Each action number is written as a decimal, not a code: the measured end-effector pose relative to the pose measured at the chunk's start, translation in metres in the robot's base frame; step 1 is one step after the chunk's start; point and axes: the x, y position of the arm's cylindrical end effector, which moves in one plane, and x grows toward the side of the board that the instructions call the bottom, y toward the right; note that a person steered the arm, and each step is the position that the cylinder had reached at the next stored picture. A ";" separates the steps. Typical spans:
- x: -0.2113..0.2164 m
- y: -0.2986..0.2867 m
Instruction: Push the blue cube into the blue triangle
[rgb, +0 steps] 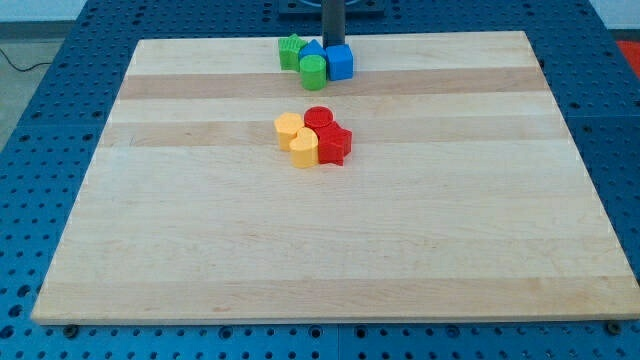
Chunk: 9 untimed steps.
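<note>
Your arm's straight dark rod comes down at the view's top edge, and my tip (333, 44) sits right behind the small blue cube (340, 62), at its top side, touching it or just short of it; the frame cannot settle which. You have no pincer here to open or close, only this rod, and it holds nothing. The blue cube lies toward the view's bottom from the tip, a shade to the right. Just to the cube's left, and seemingly already against it, is the blue triangle-shaped block (312, 50), with a green cylinder (313, 71) in front and a green star-like block (291, 51) beyond. To drive the cube leftward you would likely need the tip on its right face. A separate cluster of yellow blocks (296, 138) and red blocks (327, 134) lies mid-board (320, 250).
</note>
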 end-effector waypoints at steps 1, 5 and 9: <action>-0.008 0.046; 0.022 0.041; 0.029 0.057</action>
